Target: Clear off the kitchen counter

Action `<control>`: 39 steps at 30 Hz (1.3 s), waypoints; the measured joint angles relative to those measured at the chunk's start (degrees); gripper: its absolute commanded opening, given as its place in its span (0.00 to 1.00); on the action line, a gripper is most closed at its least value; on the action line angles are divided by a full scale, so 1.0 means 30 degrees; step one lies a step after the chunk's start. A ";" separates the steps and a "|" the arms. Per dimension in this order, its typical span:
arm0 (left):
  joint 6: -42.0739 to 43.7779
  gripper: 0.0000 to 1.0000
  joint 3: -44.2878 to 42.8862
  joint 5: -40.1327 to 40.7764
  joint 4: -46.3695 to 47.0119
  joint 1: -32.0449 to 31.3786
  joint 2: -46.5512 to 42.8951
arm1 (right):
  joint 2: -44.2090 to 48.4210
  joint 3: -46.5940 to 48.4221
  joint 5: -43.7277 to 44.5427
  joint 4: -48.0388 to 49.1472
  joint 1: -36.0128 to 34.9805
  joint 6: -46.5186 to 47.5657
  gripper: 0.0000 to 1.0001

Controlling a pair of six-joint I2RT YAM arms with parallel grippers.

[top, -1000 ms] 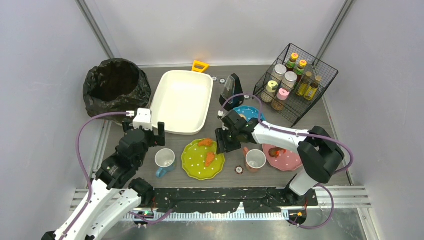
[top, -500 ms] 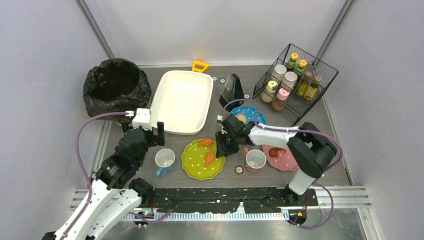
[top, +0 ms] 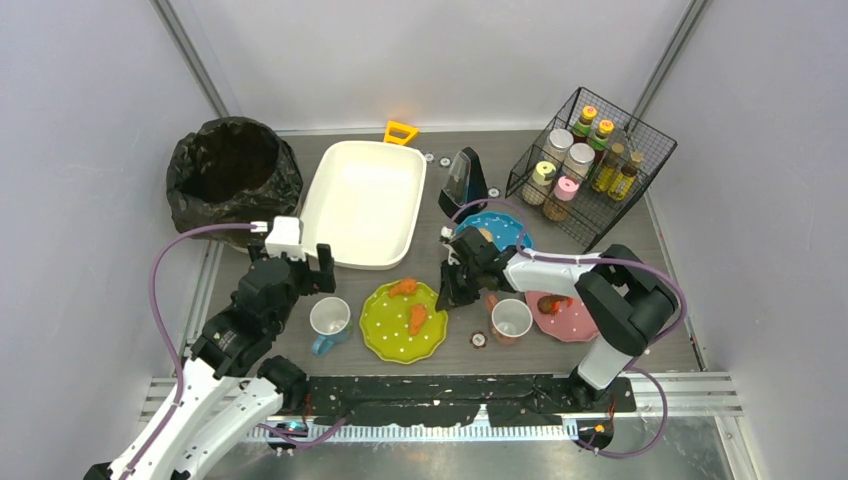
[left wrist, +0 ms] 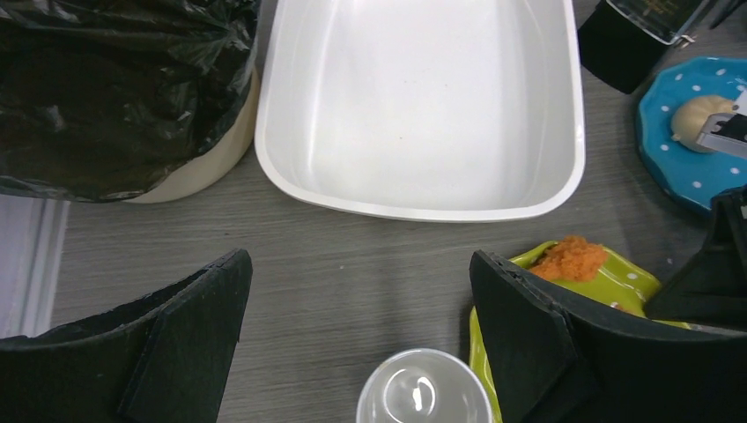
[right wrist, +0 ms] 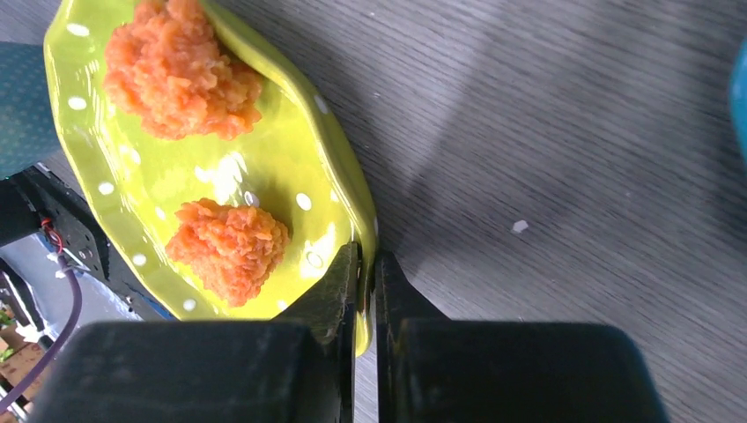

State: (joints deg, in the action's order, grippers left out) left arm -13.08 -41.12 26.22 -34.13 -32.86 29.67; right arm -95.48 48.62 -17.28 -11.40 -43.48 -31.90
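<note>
On the dark wood-grain kitchen counter (top: 350,285) lies a lime-green dotted plate (top: 385,330) carrying two orange food lumps (top: 418,318). My right gripper (top: 443,295) is shut on that plate's right rim. In the right wrist view, the green plate's (right wrist: 167,172) edge is pinched between the jaws of the right gripper (right wrist: 367,264). My left gripper (top: 290,262) hangs open above the counter (left wrist: 308,238), just behind a white mug (top: 329,318). Seen from the left wrist, the left gripper (left wrist: 358,260) holds nothing and the mug (left wrist: 423,392) sits below its gap.
A white tub (top: 365,205) stands at the back, with a black-bagged bin (top: 232,175) to its left. A blue plate (top: 495,228), a pink plate (top: 570,320) with food and a second mug (top: 511,318) surround the right arm. A wire basket (top: 590,165) of jars stands back right.
The right gripper's jaws have closed onto the green plate's right rim. The left arm has not moved.
</note>
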 measured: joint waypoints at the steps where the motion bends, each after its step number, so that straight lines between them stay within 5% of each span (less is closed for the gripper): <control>1: -0.0153 0.96 0.0000 -0.0189 -0.0007 0.0000 0.0000 | 0.0117 -0.0189 -0.0138 0.0233 0.0131 0.0029 0.06; 23: -0.6280 0.94 0.0940 -0.6601 0.1829 0.0000 0.2098 | 0.5727 -0.2331 -0.3534 -0.0430 0.4969 0.1144 0.05; 39: -0.9719 0.71 0.2973 -1.1366 0.4976 0.0000 0.4619 | 0.7337 -0.0546 -0.3781 -0.2463 0.5654 0.1231 0.05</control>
State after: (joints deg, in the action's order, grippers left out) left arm -42.24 -32.21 -7.88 -19.20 -32.86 43.53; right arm -73.47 46.98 -28.62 -18.79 -26.52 -28.21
